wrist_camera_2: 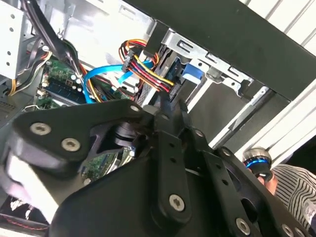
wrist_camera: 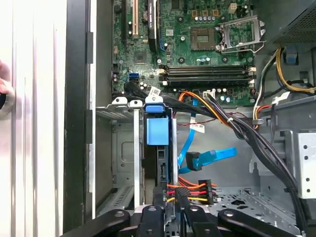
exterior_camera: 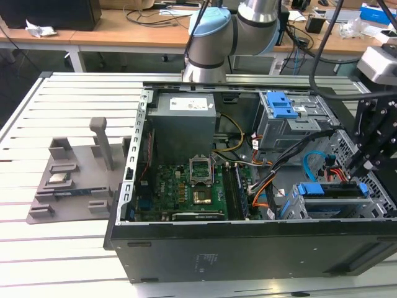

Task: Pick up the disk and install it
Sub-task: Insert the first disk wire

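**A:** Gripper (wrist_camera: 169, 205) is down in the case, and the disk (wrist_camera: 158, 131) sits between its fingers (wrist_camera: 157, 210), standing on edge. They're drawn in close on its near end, pinching it as far as I can make out.

**B:** Where's the rest of the disk?

**A:** It runs straight ahead of the fingertips into the cage (wrist_camera: 118, 148), with the blue carrier at the far end. I'd call this the install step: pick-up done, disk in its slot. I can't tell whether it's fully seated.

**B:** Anything crowding it?

**A:** The cable plug (wrist_camera: 195, 190), red, yellow and black, is just beside the fingers, nearly touching.

**B:** So what would finishing call for?

**A:** My read is a straight line along the cage rails with no twist, and fingers kept off that plug. Tilt it and the carrier could bind.
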`<state>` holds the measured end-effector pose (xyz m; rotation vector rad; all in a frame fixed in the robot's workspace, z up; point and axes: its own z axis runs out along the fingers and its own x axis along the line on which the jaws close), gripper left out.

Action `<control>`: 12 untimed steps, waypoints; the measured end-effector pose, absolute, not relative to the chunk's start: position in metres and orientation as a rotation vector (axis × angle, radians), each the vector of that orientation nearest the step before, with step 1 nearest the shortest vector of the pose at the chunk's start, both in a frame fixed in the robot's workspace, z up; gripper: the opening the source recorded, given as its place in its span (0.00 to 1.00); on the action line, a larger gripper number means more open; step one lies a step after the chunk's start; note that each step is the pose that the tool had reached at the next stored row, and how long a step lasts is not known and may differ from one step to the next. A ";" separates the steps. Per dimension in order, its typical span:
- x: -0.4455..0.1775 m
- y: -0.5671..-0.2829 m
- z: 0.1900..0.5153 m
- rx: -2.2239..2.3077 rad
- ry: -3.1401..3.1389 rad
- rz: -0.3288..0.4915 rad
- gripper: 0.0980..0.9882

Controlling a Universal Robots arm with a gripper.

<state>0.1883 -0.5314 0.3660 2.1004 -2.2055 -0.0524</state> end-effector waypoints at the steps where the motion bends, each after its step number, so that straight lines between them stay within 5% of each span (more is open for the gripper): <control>1: 0.188 -0.531 0.368 2.100 -2.206 -0.052 0.07; 2: 0.188 -0.530 0.370 2.100 -2.206 -0.052 0.01; 12: 0.188 -0.530 0.384 2.100 -2.206 -0.052 0.01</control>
